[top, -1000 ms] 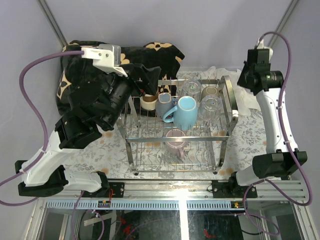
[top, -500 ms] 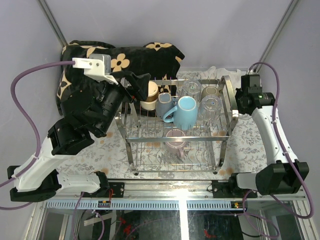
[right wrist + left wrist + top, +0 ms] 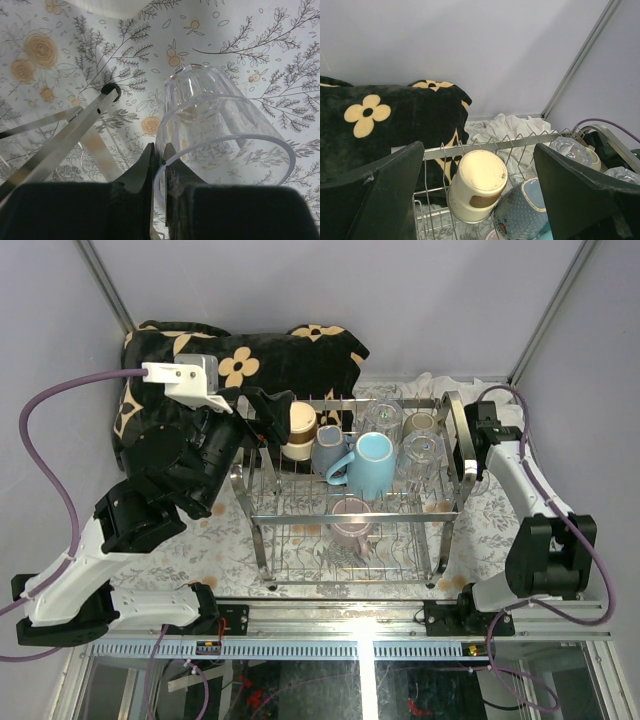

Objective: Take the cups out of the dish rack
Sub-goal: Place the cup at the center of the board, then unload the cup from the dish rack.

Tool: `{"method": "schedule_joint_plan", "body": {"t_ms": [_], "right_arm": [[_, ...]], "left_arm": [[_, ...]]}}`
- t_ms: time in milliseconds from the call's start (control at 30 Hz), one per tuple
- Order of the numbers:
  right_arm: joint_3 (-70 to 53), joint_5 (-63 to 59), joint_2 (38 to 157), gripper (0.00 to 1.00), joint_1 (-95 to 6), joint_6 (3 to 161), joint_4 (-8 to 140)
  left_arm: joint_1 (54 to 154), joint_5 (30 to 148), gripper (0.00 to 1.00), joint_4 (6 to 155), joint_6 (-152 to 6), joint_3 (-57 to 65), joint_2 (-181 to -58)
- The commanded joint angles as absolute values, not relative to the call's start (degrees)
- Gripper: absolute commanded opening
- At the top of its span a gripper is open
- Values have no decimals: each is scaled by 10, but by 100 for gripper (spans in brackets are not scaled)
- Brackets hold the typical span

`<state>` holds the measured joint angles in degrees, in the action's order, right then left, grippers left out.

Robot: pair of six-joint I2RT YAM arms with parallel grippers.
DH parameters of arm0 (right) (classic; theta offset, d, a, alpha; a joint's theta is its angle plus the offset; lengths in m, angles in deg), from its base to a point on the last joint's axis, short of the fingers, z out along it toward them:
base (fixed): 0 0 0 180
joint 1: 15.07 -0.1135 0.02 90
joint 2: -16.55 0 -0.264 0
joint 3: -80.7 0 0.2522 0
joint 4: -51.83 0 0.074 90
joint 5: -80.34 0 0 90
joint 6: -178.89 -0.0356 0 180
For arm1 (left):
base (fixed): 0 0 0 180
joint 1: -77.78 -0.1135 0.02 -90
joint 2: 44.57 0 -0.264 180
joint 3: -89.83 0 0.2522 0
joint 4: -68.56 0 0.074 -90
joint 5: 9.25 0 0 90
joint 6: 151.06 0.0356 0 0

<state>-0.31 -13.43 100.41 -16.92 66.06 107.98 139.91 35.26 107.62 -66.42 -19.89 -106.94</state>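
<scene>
Glass (image 3: pixel 220 125) rim partly behind right gripper (image 3: pixel 160 150)

White-and-black left arm (image 3: pixel 150 500) rises centre-left, its black left gripper (image 3: pixel 479 197) spread wide; right arm (image 3: pixel 535 495) folds centre-right, right gripper (image 3: pixel 159 152) pinching a clear ribbed glass (image 3: pixel 220 115).

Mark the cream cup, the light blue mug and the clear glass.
cream cup (image 3: pixel 481 172): left wrist view, on its upturned base.
light blue mug (image 3: pixel 372 475): top view, on its outer wall.
clear glass (image 3: pixel 215 112): right wrist view, on its side wall.
</scene>
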Motion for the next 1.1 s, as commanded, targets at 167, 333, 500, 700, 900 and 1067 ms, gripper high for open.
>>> {"method": "schedule_joint_plan", "body": {"t_ms": [167, 333, 500, 700, 900, 1067], "right_arm": [[-71, -165, 1095, 0, -168, 658, 1081], [-79, -164, 1140, 0, -168, 652, 1078], [-78, -164, 1159, 0, -168, 647, 1076], [-81, -171, 1160, 27, -168, 642, 1079], [-87, -157, 1133, 52, -168, 643, 1075], [-102, -153, 1081, 55, -168, 633, 1088]], "left_arm": [[1396, 340, 92, 1049, -646, -189, -1067], [1395, 346, 92, 1060, -656, -188, -1063], [1395, 345, 92, 1059, -662, -174, -1052], [1396, 344, 92, 1058, -669, -163, -1053], [1395, 347, 92, 1060, -674, -169, -1058], [1395, 352, 92, 1071, -686, -175, -1065]]}}
